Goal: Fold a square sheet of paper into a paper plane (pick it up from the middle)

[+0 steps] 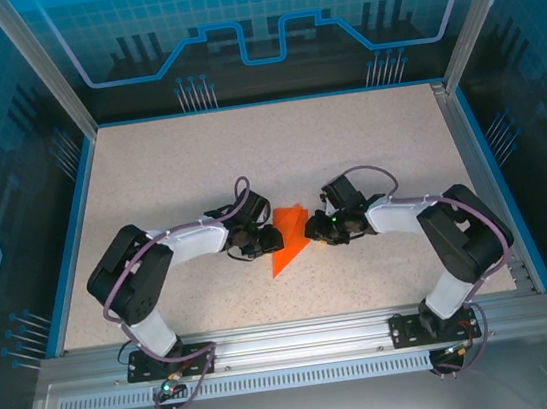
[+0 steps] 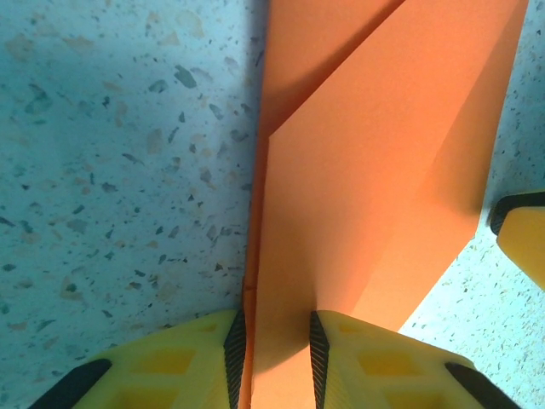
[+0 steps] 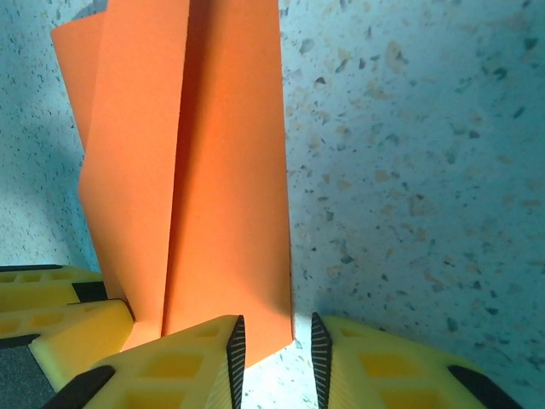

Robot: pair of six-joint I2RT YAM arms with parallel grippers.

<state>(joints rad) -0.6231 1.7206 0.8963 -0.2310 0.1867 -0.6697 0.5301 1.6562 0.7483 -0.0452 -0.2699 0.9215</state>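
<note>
Top external view: left tool and right tool flank creased paper, jaws slightly apart. Mid-fold; pressing the crease seems next.

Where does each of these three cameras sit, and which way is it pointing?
Top external: above and behind the arms, looking down at the table; both arms, the left tool and right tool meet at the orange paper.
Left wrist: on the left arm, looking along its yellow fingers down at paper and table.
Right wrist: on the right arm, looking past its own fingers at the paper's corner.
Shared: both wrist views see the folded paper, each glimpsing the other tool's finger.
</note>
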